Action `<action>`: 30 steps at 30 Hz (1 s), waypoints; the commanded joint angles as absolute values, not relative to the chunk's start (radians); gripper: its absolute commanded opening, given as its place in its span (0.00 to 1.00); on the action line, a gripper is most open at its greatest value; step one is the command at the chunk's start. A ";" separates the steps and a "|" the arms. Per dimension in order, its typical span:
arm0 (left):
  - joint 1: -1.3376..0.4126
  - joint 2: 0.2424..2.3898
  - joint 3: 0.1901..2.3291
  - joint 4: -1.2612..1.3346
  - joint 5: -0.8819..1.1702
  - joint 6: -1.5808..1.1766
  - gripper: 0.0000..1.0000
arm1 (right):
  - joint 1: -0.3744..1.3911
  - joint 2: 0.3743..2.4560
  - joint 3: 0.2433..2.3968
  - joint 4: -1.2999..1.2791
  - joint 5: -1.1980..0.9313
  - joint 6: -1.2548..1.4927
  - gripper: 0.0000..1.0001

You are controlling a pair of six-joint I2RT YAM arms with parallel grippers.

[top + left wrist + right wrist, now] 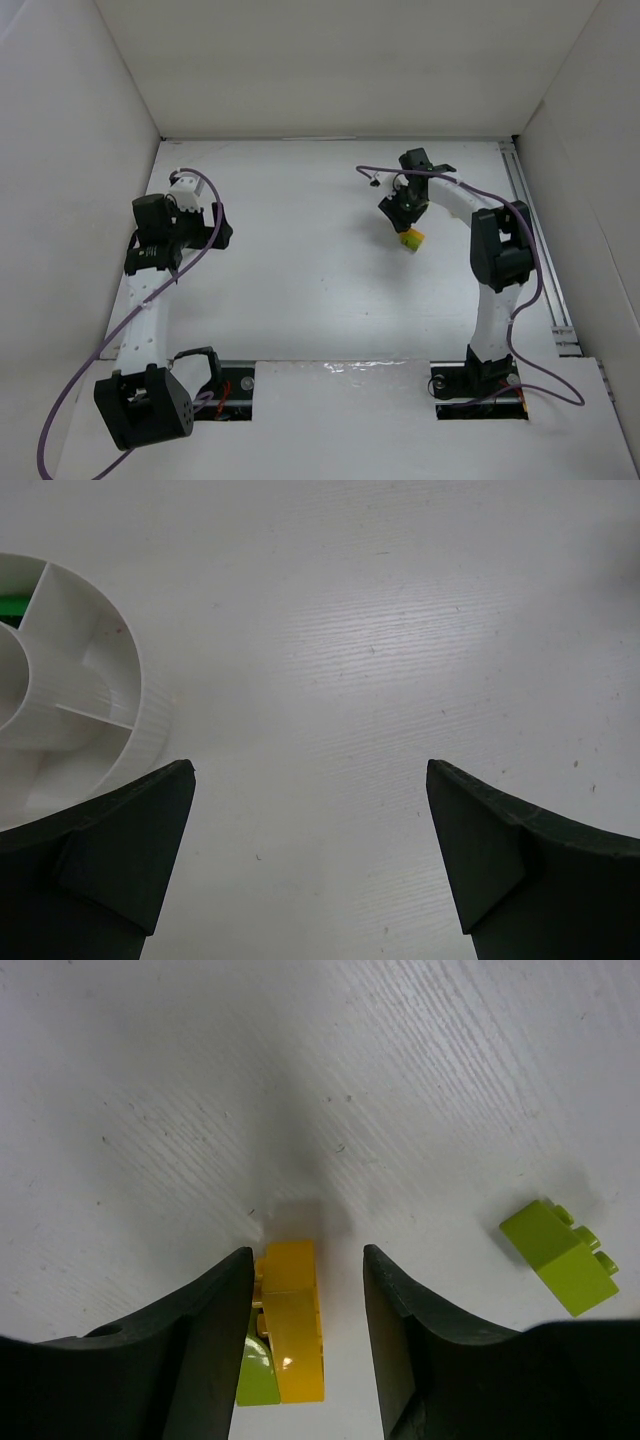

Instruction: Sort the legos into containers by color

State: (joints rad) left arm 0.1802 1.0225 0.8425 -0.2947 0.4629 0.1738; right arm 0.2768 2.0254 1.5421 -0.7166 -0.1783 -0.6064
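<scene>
The right gripper [307,1252] hangs low over the right half of the white tabletop [150,1080], well in from its right edge, its fingers partway open and straddling a glossy yellow lego [295,1330] without clamping it: a gap shows on the brick's right side. The brick looks long and narrow, with small studs along its left flank. A smaller lime piece [257,1375] is tucked against it beside the left finger. A second lime lego [558,1257], studs pointing right, lies apart toward the right edge. Near the tabletop's left edge, the left gripper [310,780] stands fully spread over bare surface, holding nothing. Just beside its left finger is a round white bowl [100,690] with a ribbed wall, divided into compartments; one holds something green [10,605].
</scene>
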 commanded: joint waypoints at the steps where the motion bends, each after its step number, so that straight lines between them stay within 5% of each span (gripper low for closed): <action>1: 0.178 1.008 0.833 -0.264 0.480 0.163 1.00 | 0.285 2.039 1.583 -0.761 -0.157 -0.623 0.53; 19: 0.178 1.008 0.815 -0.255 0.489 0.163 1.00 | 0.285 2.020 1.583 -0.822 -0.178 -0.641 0.61; 30: 0.178 0.999 0.815 -0.255 0.489 0.163 1.00 | 0.295 2.040 1.592 -0.831 -0.138 -0.650 0.51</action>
State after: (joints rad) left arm 0.1802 1.0225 0.8249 -0.2798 0.4679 0.1738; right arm 0.2840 2.0258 1.5467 -0.8131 -0.1551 -0.6392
